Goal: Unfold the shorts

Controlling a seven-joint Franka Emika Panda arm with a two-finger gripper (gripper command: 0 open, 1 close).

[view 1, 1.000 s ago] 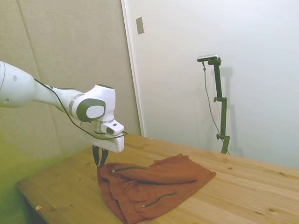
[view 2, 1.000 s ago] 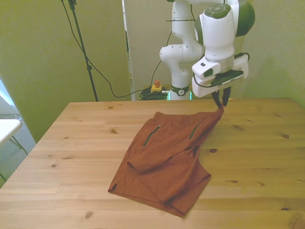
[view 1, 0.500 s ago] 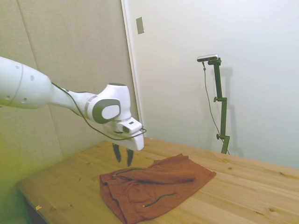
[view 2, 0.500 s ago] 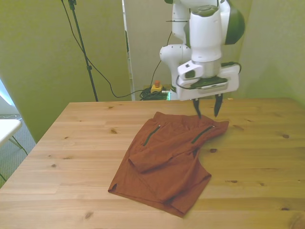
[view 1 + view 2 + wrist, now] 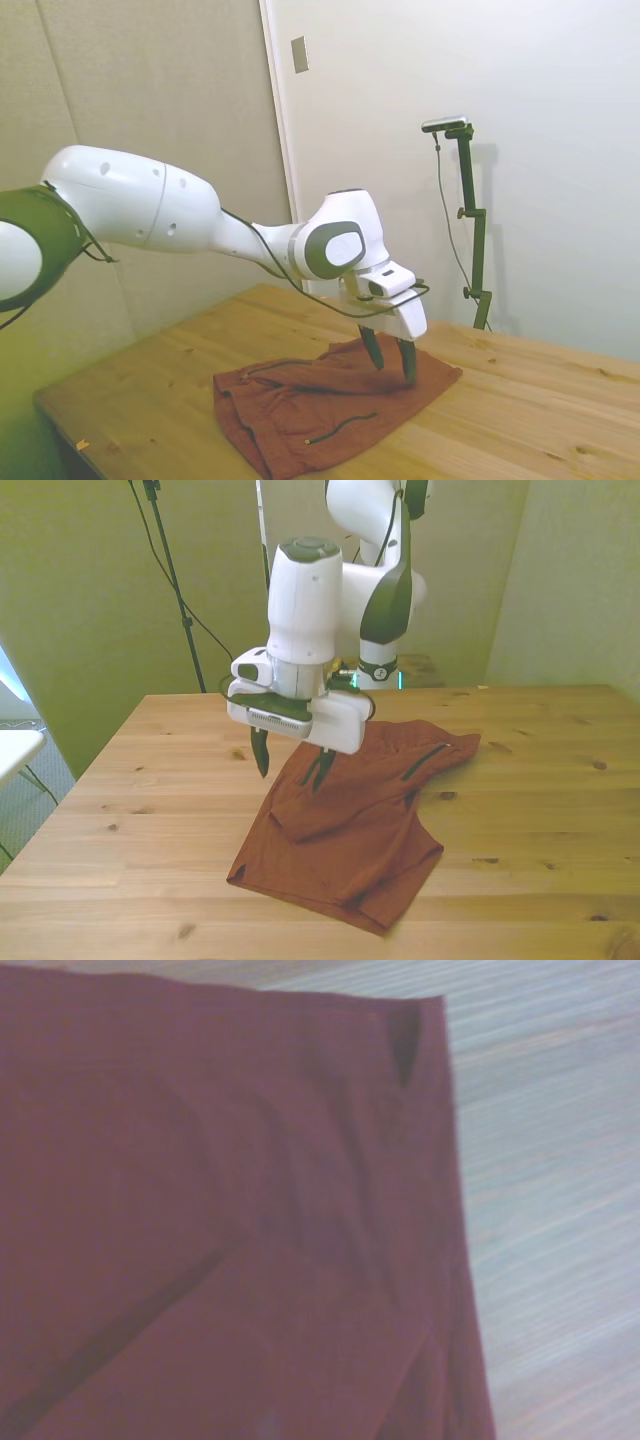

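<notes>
The gripper (image 5: pixel 291 764) has let go of the corner, crossed the shorts (image 5: pixel 350 815) to the front view's left and now hangs spread and empty above them, probably seeking a new fold on the table (image 5: pixel 150 780)

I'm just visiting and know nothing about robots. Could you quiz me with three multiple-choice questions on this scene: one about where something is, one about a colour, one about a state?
1. Where does the gripper hang?
A. over the shorts' edge on the front view's left
B. off the table
C. over the shorts' corner on the front view's right

2. What colour are the shorts?
A. blue
B. rust-orange
C. white

3. How are the gripper's fingers?
A. spread apart, holding nothing
B. clamped on cloth
C. out of view

Answers:
1 A, the fingertips sit above that edge.
2 B, plain in every view.
3 A, a clear gap shows between the fingers.
</notes>
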